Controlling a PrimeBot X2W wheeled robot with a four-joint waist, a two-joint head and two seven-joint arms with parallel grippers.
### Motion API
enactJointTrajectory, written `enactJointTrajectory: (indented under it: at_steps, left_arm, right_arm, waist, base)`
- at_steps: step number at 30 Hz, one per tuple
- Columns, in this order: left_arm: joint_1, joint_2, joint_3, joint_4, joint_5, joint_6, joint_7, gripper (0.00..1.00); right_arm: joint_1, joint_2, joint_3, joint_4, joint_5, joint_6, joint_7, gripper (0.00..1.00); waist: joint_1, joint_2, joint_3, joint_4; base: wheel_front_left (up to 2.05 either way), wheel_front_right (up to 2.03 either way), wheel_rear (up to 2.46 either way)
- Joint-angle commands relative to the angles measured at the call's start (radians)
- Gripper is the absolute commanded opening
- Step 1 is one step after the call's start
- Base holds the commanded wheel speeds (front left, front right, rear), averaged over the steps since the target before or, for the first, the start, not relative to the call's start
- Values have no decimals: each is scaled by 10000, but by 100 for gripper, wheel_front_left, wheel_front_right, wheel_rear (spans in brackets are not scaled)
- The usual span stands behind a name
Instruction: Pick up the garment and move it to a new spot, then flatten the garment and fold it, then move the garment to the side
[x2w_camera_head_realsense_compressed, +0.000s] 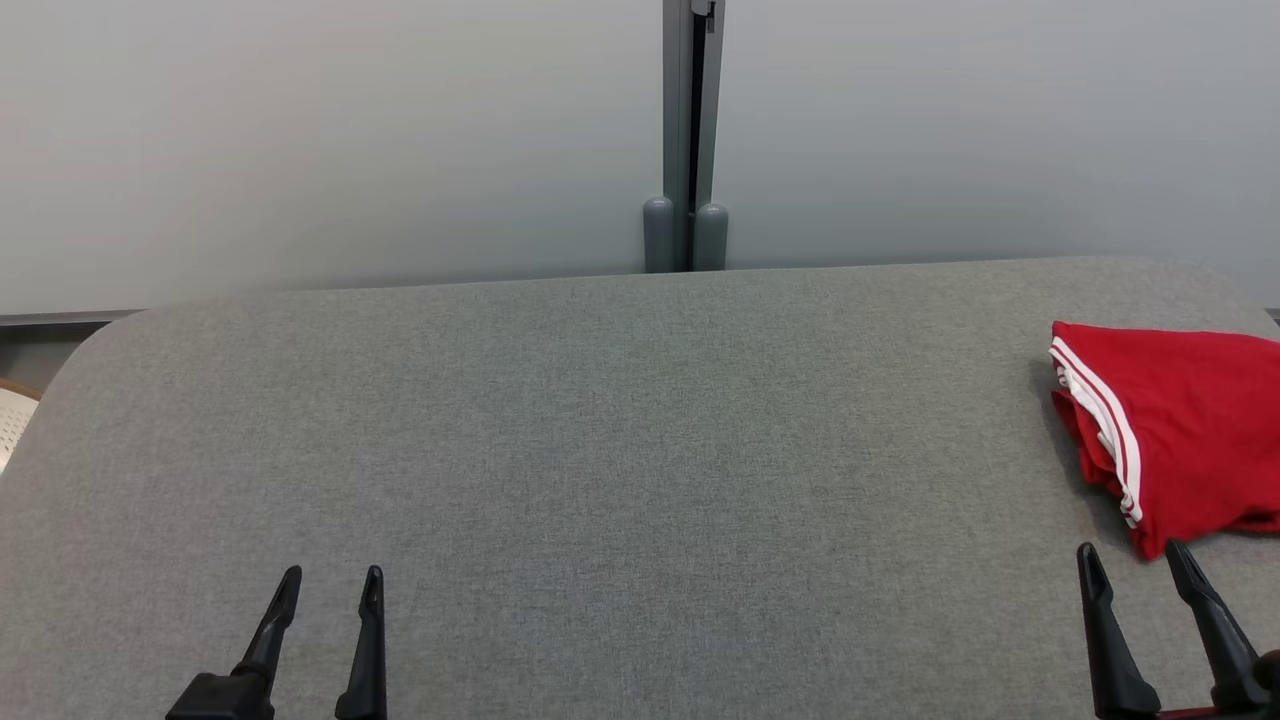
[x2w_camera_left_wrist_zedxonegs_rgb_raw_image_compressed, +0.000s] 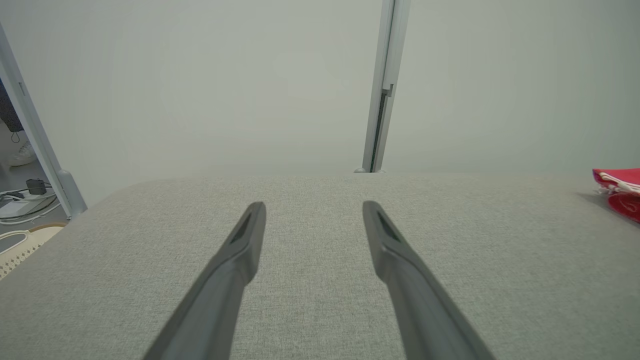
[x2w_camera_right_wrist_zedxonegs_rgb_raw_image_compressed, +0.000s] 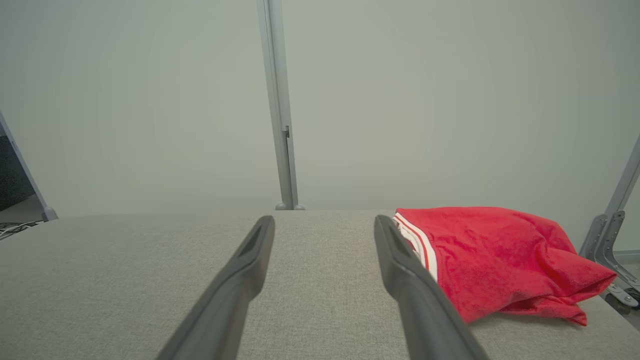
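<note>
The rumpled red fabric garment (x2w_camera_head_realsense_compressed: 1180, 430) with white stripes lies at the right edge of the grey cloth-covered table (x2w_camera_head_realsense_compressed: 600, 420), just beyond the spread, empty right gripper (x2w_camera_head_realsense_compressed: 1128, 546), which should probably pinch deep into the thick striped fold while the equally spread left gripper (x2w_camera_head_realsense_compressed: 333, 570) waits.

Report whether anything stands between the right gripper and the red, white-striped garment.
Nothing visible does. The open right gripper hangs close to the near corner of the red garment with white stripes, which lies at the right end of the grey fabric-covered table; no other object lies between them.
</note>
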Motion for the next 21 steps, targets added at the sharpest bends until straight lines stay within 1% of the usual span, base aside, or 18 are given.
enactJointTrajectory:
  at_steps: [1, 21]
  left_arm:
    - [-107, 39, 16, -20, -40, 46, -41, 100]
    - [-201, 62, -67, 98, -140, 94, -41, 100]
  right_arm:
    - [-35, -38, 11, 34, 42, -19, -5, 100]
    - [-146, -56, 84, 32, 120, -19, -80, 100]
  waist:
    - [0, -1, 13, -11]
    - [0, -1, 26, -30]
  base:
    - [0, 0, 0]
    - [0, 0, 0]
